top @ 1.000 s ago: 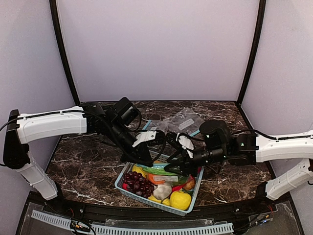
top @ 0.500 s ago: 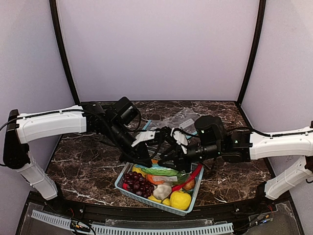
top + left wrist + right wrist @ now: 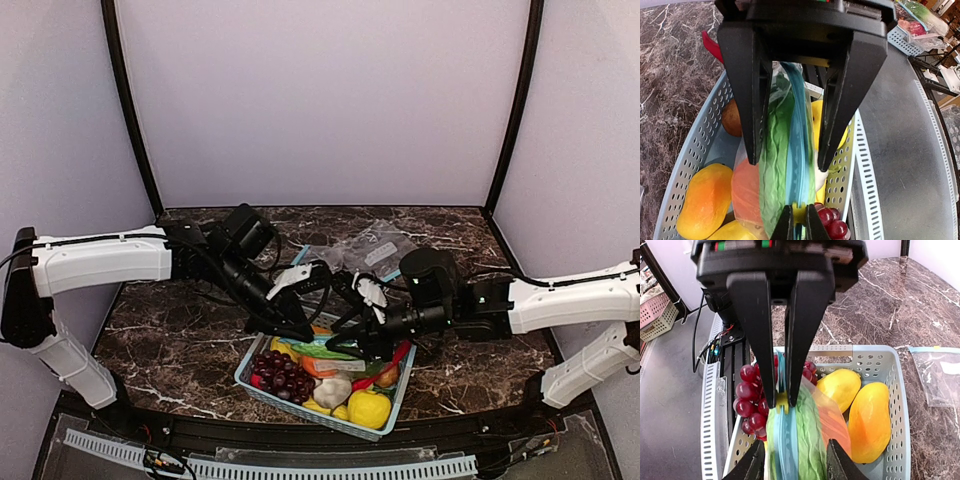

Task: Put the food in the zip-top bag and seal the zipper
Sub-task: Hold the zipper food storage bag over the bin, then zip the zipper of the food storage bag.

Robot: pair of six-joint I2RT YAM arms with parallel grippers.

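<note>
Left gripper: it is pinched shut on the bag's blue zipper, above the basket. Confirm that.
Yes, shut. The left wrist view shows the left gripper closed, its fingers pinching the bag's blue zipper, above the basket.

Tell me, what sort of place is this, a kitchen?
Probably a robot test booth in a lab, not a kitchen: plain walls box in a marble-patterned table, and a left arm and a right arm reach over a blue basket.
</note>
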